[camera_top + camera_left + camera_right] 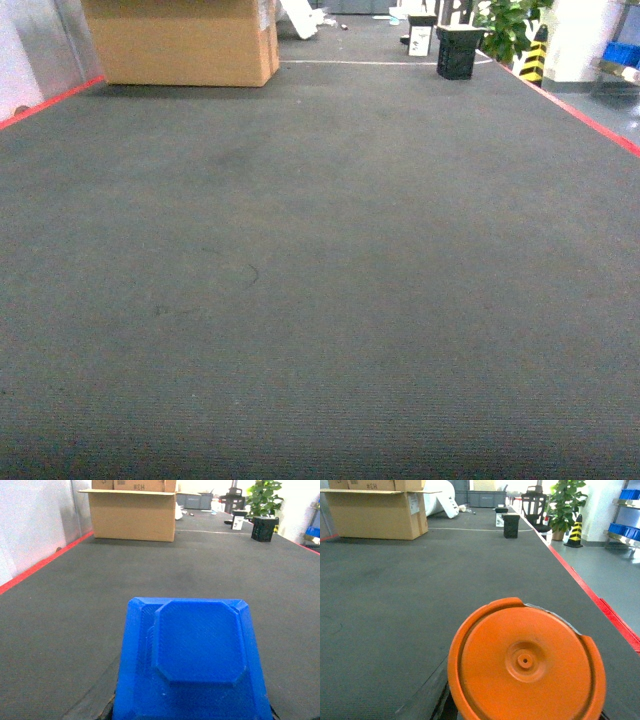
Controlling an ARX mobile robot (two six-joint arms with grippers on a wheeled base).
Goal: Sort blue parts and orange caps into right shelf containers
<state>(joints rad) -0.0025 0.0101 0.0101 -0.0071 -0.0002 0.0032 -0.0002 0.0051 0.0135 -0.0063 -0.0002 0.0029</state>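
Note:
A blue part (pixel 192 655), square with cut corners and a raised middle block, fills the lower half of the left wrist view and hangs above the grey floor. My left gripper is shut on it and hidden behind it, apart from a dark sliver of a finger (pixel 108 711). An orange cap (pixel 526 662), round with a small centre hole, fills the bottom of the right wrist view. My right gripper is shut on it and hidden behind it. Neither gripper shows in the head view. Blue containers (pixel 624 529) sit on a shelf at the far right.
Grey carpet (pixel 320 280) stretches ahead between red edge lines (pixel 590 120). A large cardboard box (pixel 180 40) stands at the far left. A black crate (pixel 458 52), a potted plant (pixel 565 502) and a yellow-black cone (pixel 575 530) stand at the far right.

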